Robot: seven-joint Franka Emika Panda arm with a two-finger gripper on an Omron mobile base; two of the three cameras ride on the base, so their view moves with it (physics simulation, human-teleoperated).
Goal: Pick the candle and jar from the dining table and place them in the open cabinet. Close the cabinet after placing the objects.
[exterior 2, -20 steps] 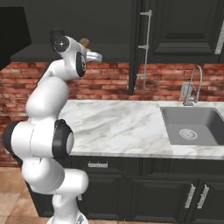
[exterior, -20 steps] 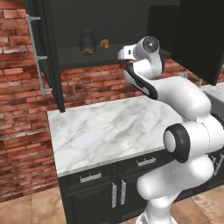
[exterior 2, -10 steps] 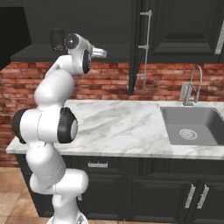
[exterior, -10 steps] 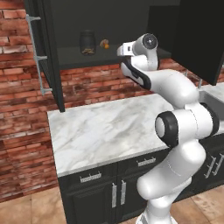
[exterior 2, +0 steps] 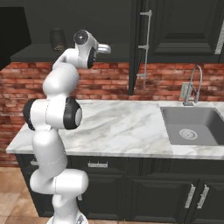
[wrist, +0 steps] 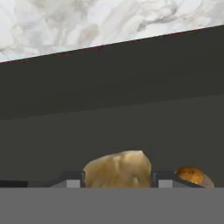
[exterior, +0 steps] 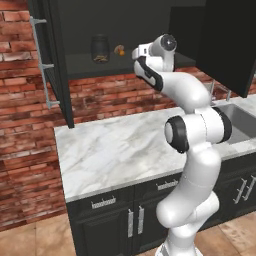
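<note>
Up at the open cabinet (exterior: pixel 55 65), the gripper (wrist: pixel 117 178) pinches a tan lump between its fingers over the dark shelf, while the jar (exterior: pixel 100 49) and a small orange thing sit side by side inside.

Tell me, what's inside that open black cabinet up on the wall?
On the cabinet's dark shelf stand the jar and, a little to its right, a small orange thing. The robot's arm covers the shelf further right, so anything there can't be seen.

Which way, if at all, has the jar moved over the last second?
No. The jar sits at the same spot on the cabinet shelf, just left of the small orange thing.
</note>
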